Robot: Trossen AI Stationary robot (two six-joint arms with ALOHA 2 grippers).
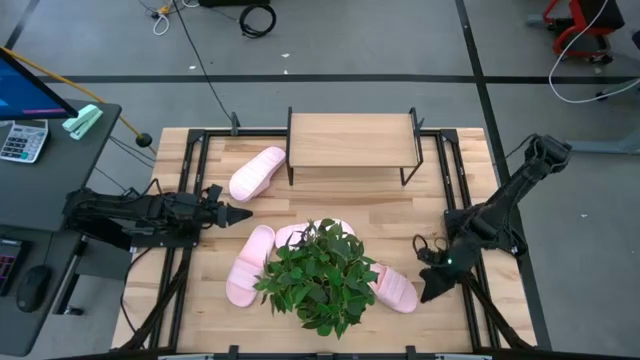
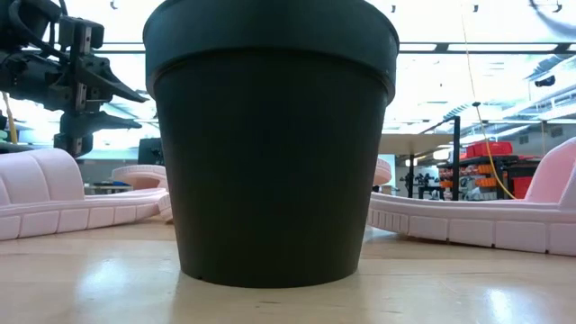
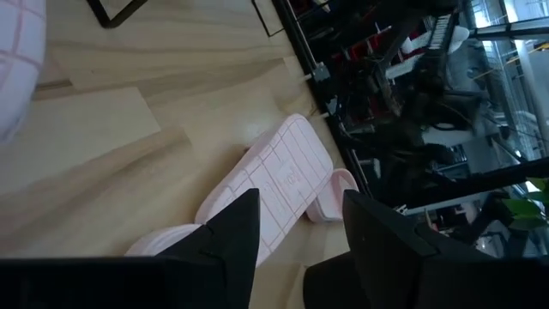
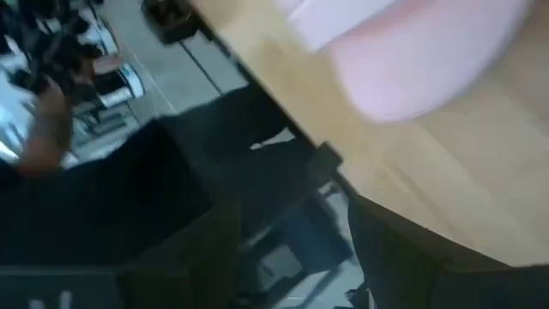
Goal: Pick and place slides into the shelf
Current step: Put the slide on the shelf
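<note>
Several pale pink slides lie flat on the wooden table. One slide [image 1: 257, 172] is by the left legs of the shelf [image 1: 350, 140], which stands at the far middle. Two slides [image 1: 250, 264] [image 1: 298, 235] lie left of a potted plant, and one [image 1: 395, 290] lies to its right. My left gripper [image 1: 240, 213] [image 3: 296, 227] hovers open at the table's left, pointing toward a slide [image 3: 274, 180]. Just off the right slide's end, my right gripper [image 1: 430, 285] [image 4: 292, 227] is open near the table's near right corner, with that slide [image 4: 412, 60] ahead of it.
A potted plant [image 1: 320, 275] in a dark pot [image 2: 270, 135] stands at the near middle, its leaves covering parts of two slides. Black frame rails [image 1: 455, 170] run along the table's sides. A desk with a calculator [image 1: 22, 140] is off the left edge.
</note>
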